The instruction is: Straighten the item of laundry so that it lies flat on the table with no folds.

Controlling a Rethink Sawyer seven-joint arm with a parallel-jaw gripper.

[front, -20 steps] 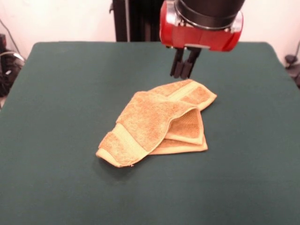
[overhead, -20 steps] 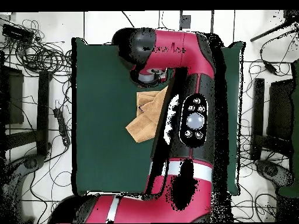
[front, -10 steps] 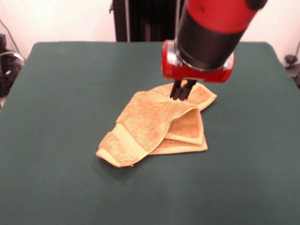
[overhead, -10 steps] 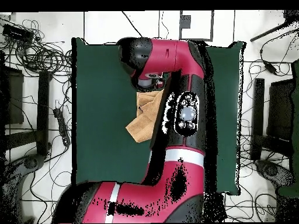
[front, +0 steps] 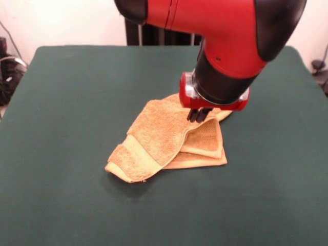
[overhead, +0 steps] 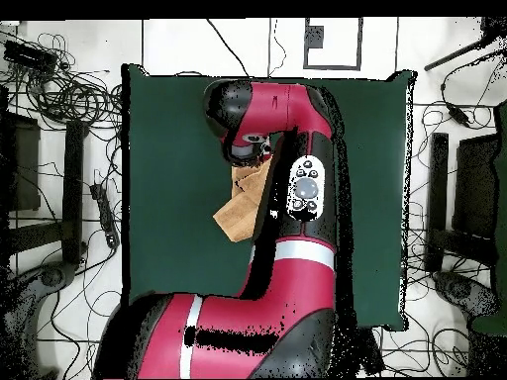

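Towel (front: 164,138) lies folded, long axis running lower left from our fingers (front: 199,116), which look together on its upper-right fold.

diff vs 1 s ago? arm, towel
The gripper came down from above the table's far part onto the folded towel; its tips now sit at the top fold's edge, close together. Whether they have pinched cloth can't be told. The arm's upper links swung in across the top of the front view. The towel's shape and place on the table are unchanged, folds still in.
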